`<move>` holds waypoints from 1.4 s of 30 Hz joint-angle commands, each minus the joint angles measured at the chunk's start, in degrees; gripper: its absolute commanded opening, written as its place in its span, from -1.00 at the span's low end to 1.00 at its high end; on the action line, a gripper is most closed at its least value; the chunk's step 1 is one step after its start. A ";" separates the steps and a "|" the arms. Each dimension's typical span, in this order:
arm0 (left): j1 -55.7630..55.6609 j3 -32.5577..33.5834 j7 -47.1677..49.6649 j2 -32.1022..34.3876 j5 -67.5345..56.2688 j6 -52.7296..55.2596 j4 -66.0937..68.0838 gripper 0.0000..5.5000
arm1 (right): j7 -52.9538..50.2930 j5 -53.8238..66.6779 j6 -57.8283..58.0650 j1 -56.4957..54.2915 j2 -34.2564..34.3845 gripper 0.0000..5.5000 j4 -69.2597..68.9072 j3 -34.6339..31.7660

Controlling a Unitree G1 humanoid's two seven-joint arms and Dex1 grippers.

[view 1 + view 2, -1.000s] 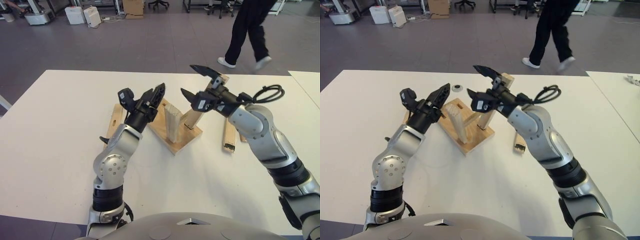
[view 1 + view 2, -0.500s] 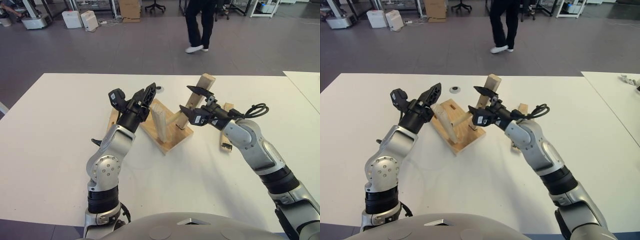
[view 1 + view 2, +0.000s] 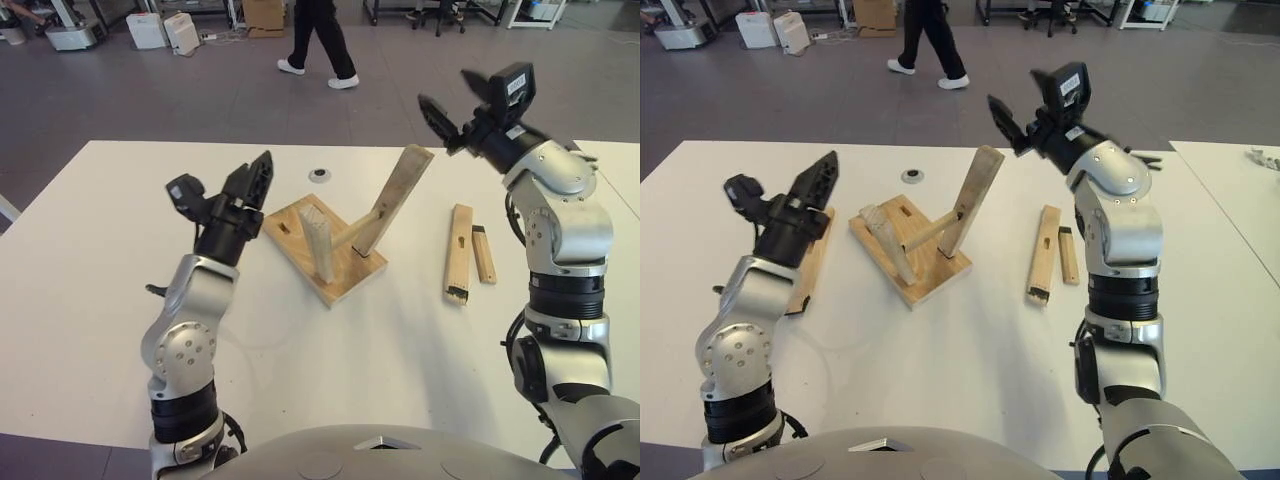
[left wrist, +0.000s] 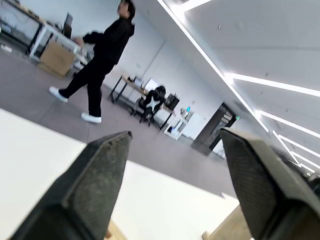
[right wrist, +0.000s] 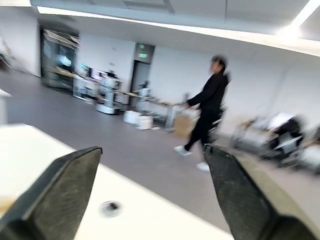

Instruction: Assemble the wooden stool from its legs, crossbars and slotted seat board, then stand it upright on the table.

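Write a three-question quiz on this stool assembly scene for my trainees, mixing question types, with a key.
1. True or false: the right gripper holds a leg.
2. How many legs stick up from the seat board?
3. The long loose bar lies: A) on the seat board; B) beside a shorter bar; C) upright.
Key: 1 false; 2 two; 3 B.

Left pincer (image 3: 255, 172) open, angled upward, right pincer (image 3: 452, 97) open, held high

Bright, even light from ceiling strips (image 4: 270, 83) casts soft shadows on the table (image 3: 80, 250).
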 commanded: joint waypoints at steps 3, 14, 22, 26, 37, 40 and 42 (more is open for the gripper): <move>5.59 -1.82 -7.74 2.69 -4.86 -1.26 -7.01 0.19 | -1.90 18.27 20.04 -0.48 1.58 0.38 0.10 -10.04; 14.53 -9.97 -18.28 7.03 -1.66 -3.01 -5.97 0.19 | -5.09 31.19 32.91 1.01 3.92 0.38 0.25 -10.49; 0.47 -21.89 -24.82 4.12 11.04 -5.55 12.40 0.19 | -5.13 32.52 33.12 1.51 4.17 0.38 0.16 -8.38; -2.17 -24.08 -24.06 1.53 11.65 -6.07 13.83 0.19 | -4.85 33.06 33.34 2.24 4.56 0.38 -0.71 -6.85; -4.04 -13.21 -20.78 7.24 -0.80 -2.14 2.88 0.19 | -1.10 25.78 22.80 -2.42 -1.07 0.38 9.42 -6.33; -12.36 2.49 -18.55 16.65 -21.89 0.29 3.18 0.19 | 1.93 24.56 21.51 -0.79 -1.77 0.38 10.42 -3.84; -17.45 8.77 -18.36 21.84 -20.99 -1.01 11.59 0.19 | 3.87 23.83 20.54 -0.85 -2.14 0.38 11.31 -2.92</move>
